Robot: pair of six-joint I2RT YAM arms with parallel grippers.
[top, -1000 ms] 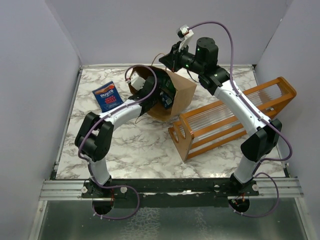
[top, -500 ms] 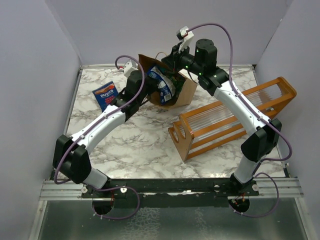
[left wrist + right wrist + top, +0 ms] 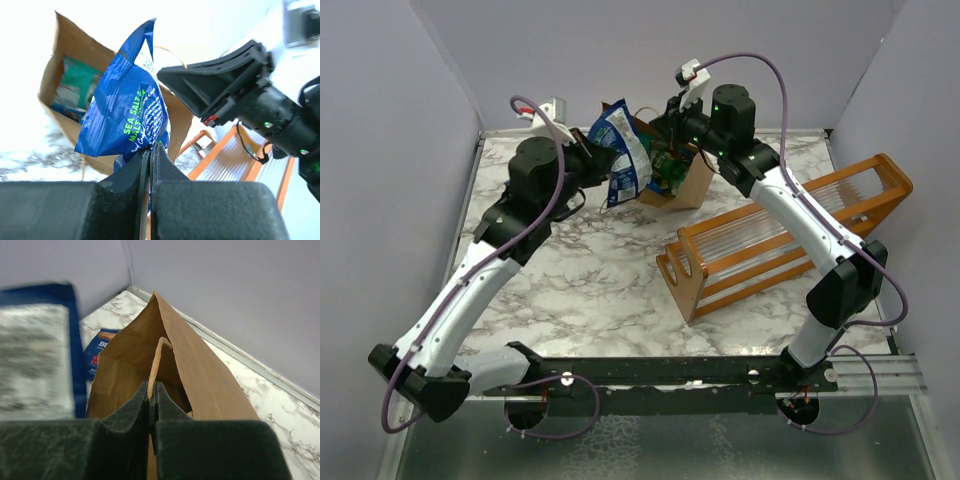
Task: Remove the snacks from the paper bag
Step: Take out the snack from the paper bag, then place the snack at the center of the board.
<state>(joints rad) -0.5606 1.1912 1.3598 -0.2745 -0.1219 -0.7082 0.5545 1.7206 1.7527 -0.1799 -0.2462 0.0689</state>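
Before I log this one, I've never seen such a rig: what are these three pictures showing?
Two robot arms stand at the near edge of a marbled table. One picture comes from a fixed camera overhead; the others from a camera on each wrist. The left gripper is shut on a blue-and-white snack packet, held in the air by the brown paper bag. The right gripper pinches the bag's handle. A teal packet shows inside; an orange wooden rack stands alongside.
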